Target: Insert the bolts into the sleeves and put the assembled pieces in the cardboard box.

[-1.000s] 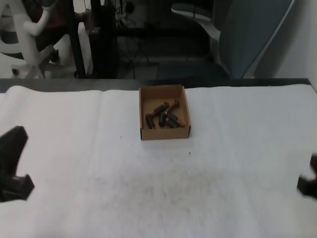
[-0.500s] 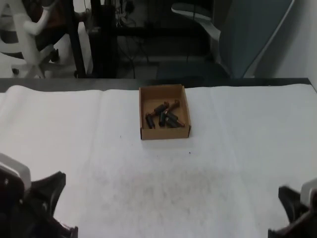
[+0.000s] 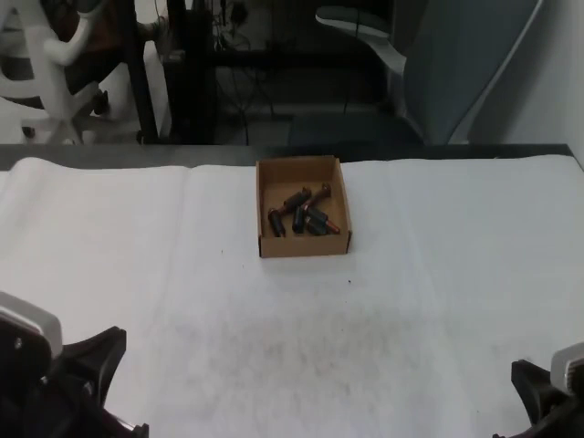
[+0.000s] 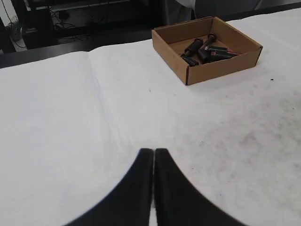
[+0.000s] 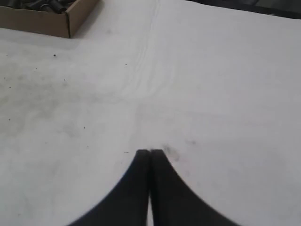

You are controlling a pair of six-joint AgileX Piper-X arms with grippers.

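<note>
Already boxed: we see several dark assembled pieces [image 3: 306, 217] lying jumbled inside the cardboard box [image 3: 304, 245], which sits toward the far middle of the tabletop [image 3: 411, 301].
Left to do: little or nothing, we judge, since all the pieces we can make out lie in the box.
Left claw [image 4: 154, 155]: fingers pressed together, holding nothing, low at the near left, well apart from the box.
Right claw [image 5: 149, 154]: likewise together and empty, at the near right, well apart from the box.
Tabletop: covered by a white cloth, with faint grey smudges and a few dark specks in front of the box.
Room: beyond the far edge we see a grey-blue chair [image 3: 474, 64], a white chair [image 3: 46, 55] and a dark stand [image 3: 187, 64].
</note>
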